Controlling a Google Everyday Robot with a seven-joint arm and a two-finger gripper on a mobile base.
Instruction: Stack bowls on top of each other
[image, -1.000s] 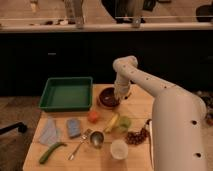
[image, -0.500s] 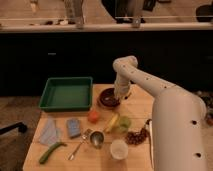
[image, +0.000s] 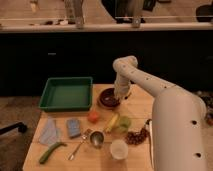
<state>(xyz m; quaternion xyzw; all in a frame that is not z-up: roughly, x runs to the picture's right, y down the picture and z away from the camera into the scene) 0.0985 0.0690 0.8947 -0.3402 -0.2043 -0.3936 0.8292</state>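
Green tray: I see it at the desk's far left.
Small round orange object: near the tray's front right corner.
Dark bowl: right of the tray, by the far edge.
Gripper: down at the dark bowl's right rim; grip I cannot tell.
White cup: near front edge.

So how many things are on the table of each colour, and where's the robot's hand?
Green: 3, tray, cup, long vegetable
Blue: 2, cloth, sponge
Orange-red: 1, small object
Maroon: 1, bowl
Yellow: 1, banana
Silver: 2, spoon, metal cup
White: 1, cup
Brown: 1, cluster
Total: 12
The gripper is at the bowl.
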